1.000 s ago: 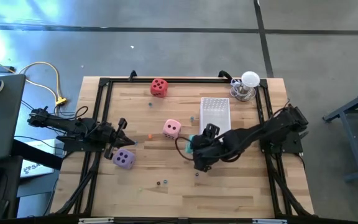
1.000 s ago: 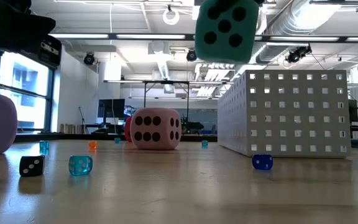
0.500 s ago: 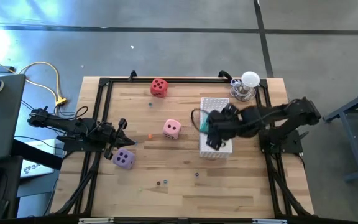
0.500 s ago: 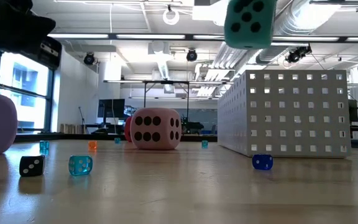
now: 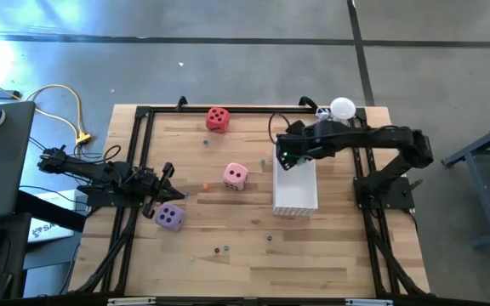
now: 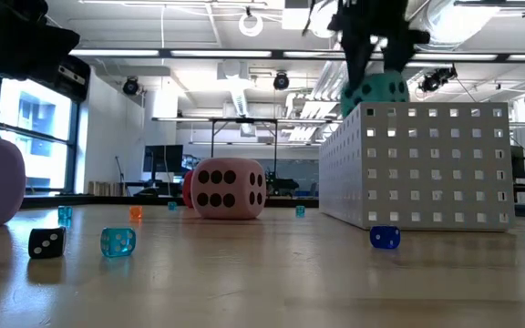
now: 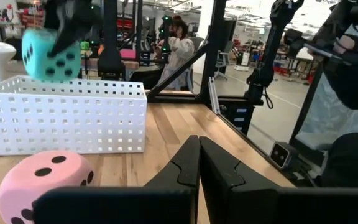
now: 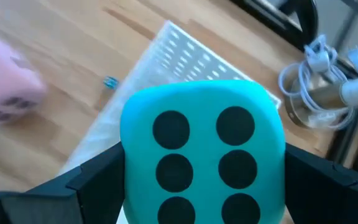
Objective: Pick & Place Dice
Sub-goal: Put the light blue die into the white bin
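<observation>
Right wrist view: right pincer [image 8: 201, 205] pinches the green die [image 8: 202, 152] above the white basket [image 8: 185, 53].

We are in a robotics lab: beyond the wooden table [image 5: 253, 246] run exposed ceiling ducts [image 6: 468, 23] and strip lights [image 6: 199, 53], with large windows [image 6: 25, 137] at left, other arm rigs [image 7: 269, 43] and a seated person [image 7: 179, 53] behind.
</observation>
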You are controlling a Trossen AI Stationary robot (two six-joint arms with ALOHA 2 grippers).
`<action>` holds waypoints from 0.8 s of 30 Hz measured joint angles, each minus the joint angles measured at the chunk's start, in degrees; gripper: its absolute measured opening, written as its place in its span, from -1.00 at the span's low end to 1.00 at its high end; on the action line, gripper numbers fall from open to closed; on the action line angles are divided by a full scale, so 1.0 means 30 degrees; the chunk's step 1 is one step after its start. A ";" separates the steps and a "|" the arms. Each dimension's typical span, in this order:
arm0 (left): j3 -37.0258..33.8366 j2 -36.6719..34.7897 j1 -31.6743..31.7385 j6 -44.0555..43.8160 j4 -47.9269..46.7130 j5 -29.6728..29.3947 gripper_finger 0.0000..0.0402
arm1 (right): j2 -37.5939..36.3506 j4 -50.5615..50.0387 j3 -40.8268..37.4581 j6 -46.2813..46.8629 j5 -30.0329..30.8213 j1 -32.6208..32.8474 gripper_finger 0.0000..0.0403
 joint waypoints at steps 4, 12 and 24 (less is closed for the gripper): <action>-0.0003 0.0000 0.0000 0.0961 -0.0007 0.0000 -1.00 | -0.0080 0.1747 -0.1430 -0.0064 -0.0463 0.0256 0.67; -0.0003 0.0000 0.0000 -0.0215 -0.0321 -0.0007 -1.00 | -0.0044 0.4349 -0.3668 0.2200 -0.0191 0.0177 0.67; 0.0004 0.0000 0.0000 -0.0147 -0.0423 -0.0051 -1.00 | -0.0044 0.5806 -0.4773 0.1675 0.0908 0.0220 0.93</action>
